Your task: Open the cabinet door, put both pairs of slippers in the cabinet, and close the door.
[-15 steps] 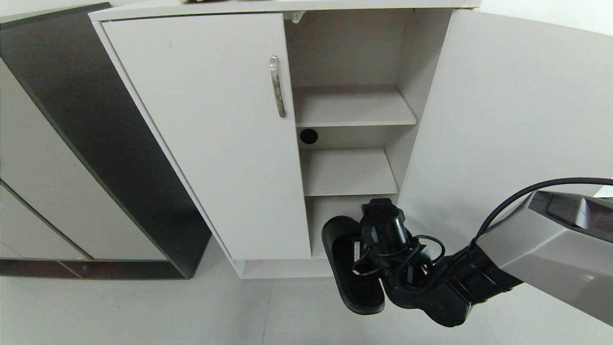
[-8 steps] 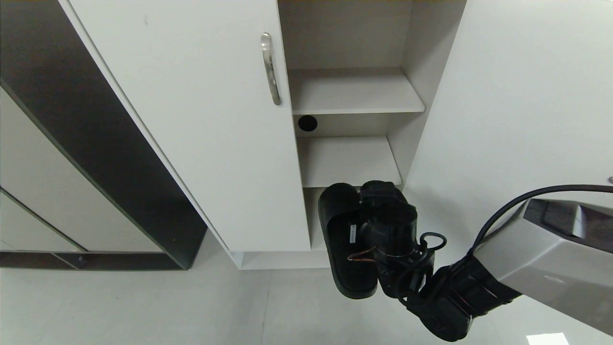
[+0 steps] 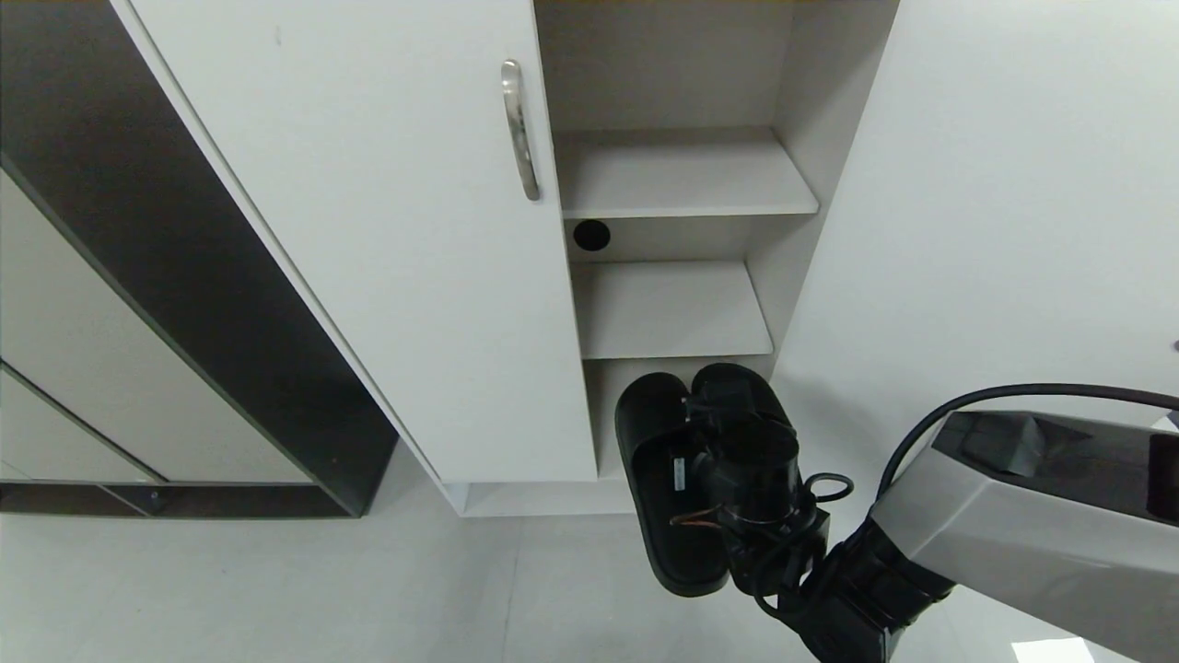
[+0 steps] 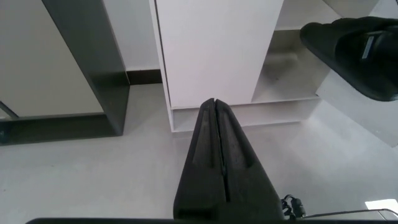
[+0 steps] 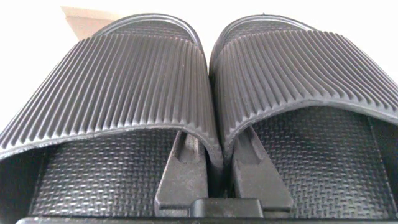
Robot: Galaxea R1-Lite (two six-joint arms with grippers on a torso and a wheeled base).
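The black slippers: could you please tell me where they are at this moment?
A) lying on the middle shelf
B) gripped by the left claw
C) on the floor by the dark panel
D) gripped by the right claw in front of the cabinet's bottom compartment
D: the right claw pinches both black slippers by their straps, in front of the open bottom compartment.

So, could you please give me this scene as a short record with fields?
Cabinet: right door open, left door closed
Black slippers: one pair, held in front of the bottom compartment, off the floor
Right pincer: shut on the slippers' adjoining straps
Left pincer: shut, holding nothing, over the floor
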